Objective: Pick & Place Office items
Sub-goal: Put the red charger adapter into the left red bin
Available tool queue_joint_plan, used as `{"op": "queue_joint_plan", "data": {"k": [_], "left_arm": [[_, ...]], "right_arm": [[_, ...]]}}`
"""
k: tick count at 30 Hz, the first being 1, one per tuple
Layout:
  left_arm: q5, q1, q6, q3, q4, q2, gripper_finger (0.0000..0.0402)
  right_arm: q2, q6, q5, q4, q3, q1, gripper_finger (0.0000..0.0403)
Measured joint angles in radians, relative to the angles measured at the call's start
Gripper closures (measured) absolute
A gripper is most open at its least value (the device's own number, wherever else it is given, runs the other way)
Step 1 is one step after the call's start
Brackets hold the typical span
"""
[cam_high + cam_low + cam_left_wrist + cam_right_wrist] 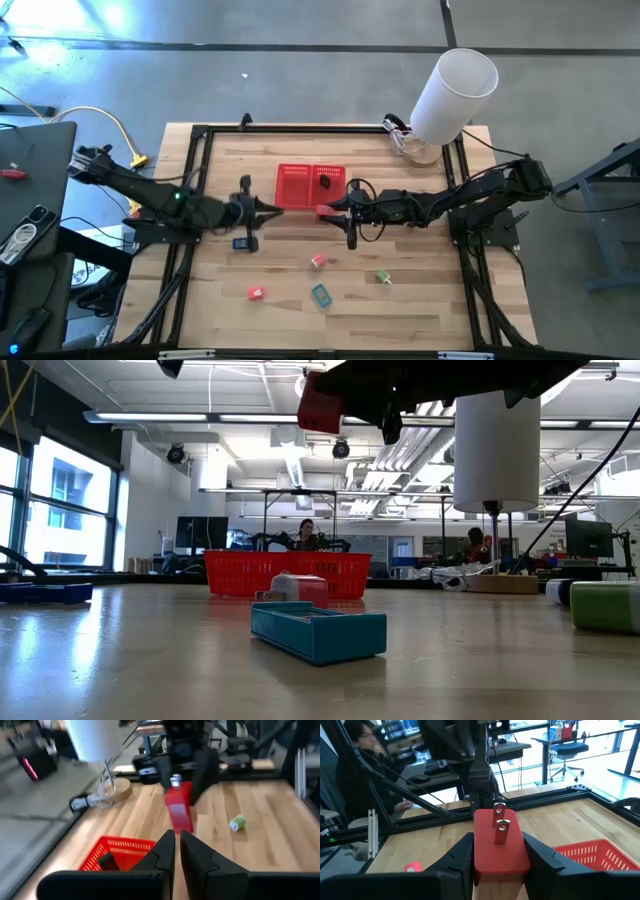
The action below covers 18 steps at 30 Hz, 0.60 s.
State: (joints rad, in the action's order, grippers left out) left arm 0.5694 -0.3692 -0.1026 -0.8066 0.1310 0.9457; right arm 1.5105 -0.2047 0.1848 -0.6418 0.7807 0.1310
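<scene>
While spread across the wooden surface [420, 300] beside the red mesh basket [296, 186], lifted clear of it: red plug block [498, 845] clamped in right pincer [331, 209], left pincer [268, 208] closed empty, teal item [321, 294] lying nearer front.

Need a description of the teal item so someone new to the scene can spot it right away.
Start from the red mesh basket in the middle of the table and go to the bare wood on the near side of it, where five small items lie scattered. The teal item is the flat rectangular one lying nearest the table's front edge, between a red-pink piece and a green one.
</scene>
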Motion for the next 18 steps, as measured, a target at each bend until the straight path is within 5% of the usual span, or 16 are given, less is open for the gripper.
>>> {"op": "queue_joint_plan", "data": {"k": [6, 18], "left_arm": [[-0.044, 0.124, -0.148, 0.0, 0.011, 0.014, 0.0383], [-0.045, 0.146, -0.072, 0.0, 0.027, 0.116, 0.0383]], "right_arm": [[0.0, 0.0, -0.004, -0.013, 0.0, 0.0, 0.0292], [0.0, 0.007, -0.012, -0.015, 0.0, 0.0, 0.0291]]}}
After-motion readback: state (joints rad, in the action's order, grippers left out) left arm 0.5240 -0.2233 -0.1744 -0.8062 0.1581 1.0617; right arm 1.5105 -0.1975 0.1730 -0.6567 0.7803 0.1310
